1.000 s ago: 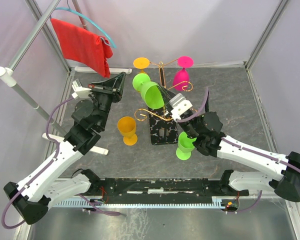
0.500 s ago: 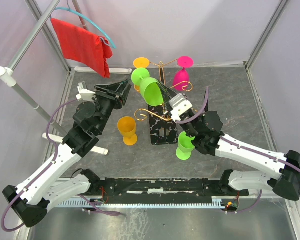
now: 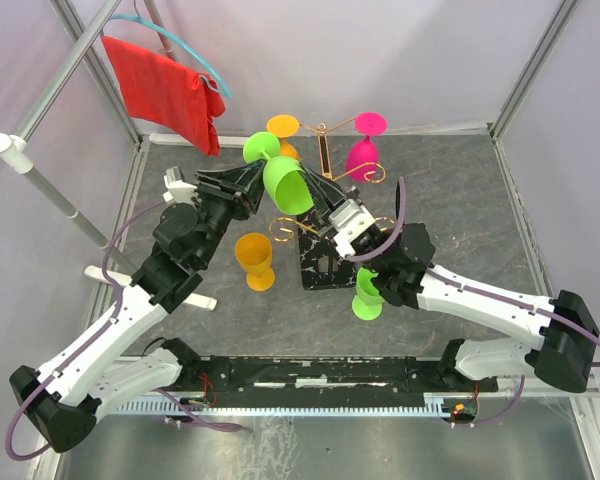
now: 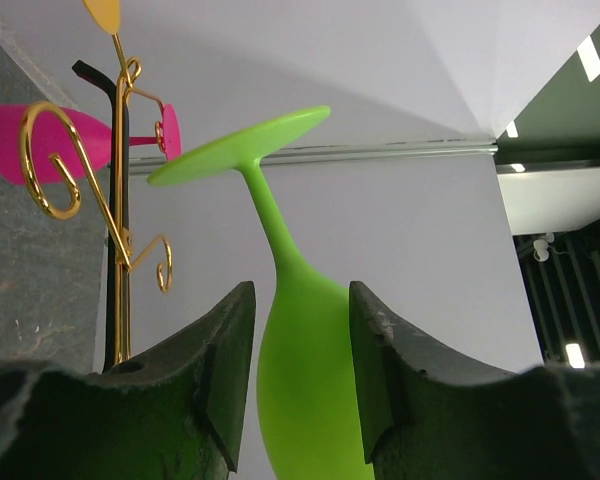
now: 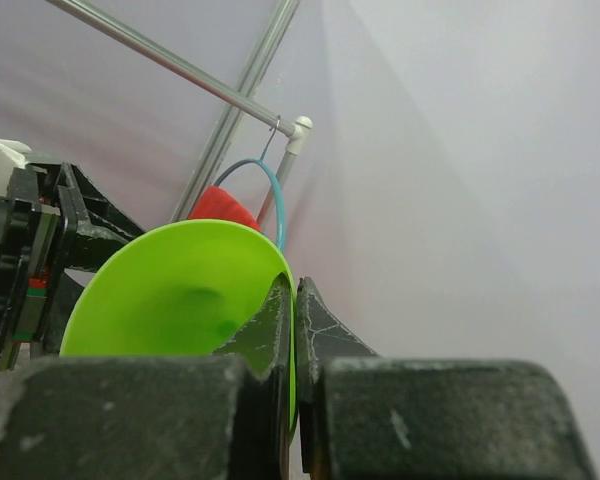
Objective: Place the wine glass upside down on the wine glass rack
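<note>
While both arms lean in over the table [image 3: 460, 200], 2 spare glasses stand nearest their bases: a spare green glass [image 3: 366, 295] right under the right forearm and a spare orange glass [image 3: 254, 262] near the left. Risk: a low forearm sweep tips either 1.

Next out, the glass [image 3: 285, 180] hangs in the air, tilted, foot toward the far left, just beside the rack [image 3: 323, 140].
- Right gripper [image 5: 292, 300]: pinched on the rim only. Thin hold, so the glass could pivot or slip.
- Left gripper [image 4: 300, 292]: spread, 1 jaw each side of the bowl below the stem. Cannot tell if the pads touch.

Looks like a handover. If the right lets go before the left bites, the glass drops onto the rack base. A slick curved bowl may also squirt out of closing jaws.

Farthest, a pink glass [image 3: 362, 155] and an orange hung glass [image 3: 283, 126] occupy 2 arms. A loose swing could knock them or shove the light wire stand.
</note>
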`<state>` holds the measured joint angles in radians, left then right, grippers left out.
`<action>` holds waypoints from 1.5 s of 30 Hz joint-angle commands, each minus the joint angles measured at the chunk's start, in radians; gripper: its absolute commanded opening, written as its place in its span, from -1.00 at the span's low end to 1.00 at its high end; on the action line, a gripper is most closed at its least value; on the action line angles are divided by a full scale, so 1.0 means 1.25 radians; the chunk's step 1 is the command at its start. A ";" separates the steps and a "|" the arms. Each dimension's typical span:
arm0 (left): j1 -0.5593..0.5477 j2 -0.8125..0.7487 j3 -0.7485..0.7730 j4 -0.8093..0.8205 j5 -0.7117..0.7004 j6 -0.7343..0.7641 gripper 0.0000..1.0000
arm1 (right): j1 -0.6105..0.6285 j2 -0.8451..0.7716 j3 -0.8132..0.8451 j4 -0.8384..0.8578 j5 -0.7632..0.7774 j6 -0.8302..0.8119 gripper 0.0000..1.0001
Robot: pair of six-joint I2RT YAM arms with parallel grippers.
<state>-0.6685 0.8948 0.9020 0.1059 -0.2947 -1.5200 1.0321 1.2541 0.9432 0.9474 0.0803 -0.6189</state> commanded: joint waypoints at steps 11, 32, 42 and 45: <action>-0.001 0.053 -0.011 0.072 -0.023 -0.087 -0.04 | 0.003 0.002 -0.030 0.123 -0.105 0.021 -0.99; 0.003 0.093 -0.007 0.172 -0.026 -0.061 -0.61 | 0.004 0.030 -0.040 0.143 -0.115 0.026 -0.99; 0.024 0.071 -0.035 0.205 -0.028 -0.024 -0.94 | 0.005 -0.006 -0.072 0.135 -0.090 0.010 -0.99; 0.028 0.063 -0.037 0.200 -0.029 -0.014 -0.95 | 0.005 -0.010 -0.075 0.136 -0.082 0.006 -0.99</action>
<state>-0.6437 0.9966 0.8593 0.3023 -0.3477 -1.6188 1.0256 1.2694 0.8532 1.0939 -0.0074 -0.6292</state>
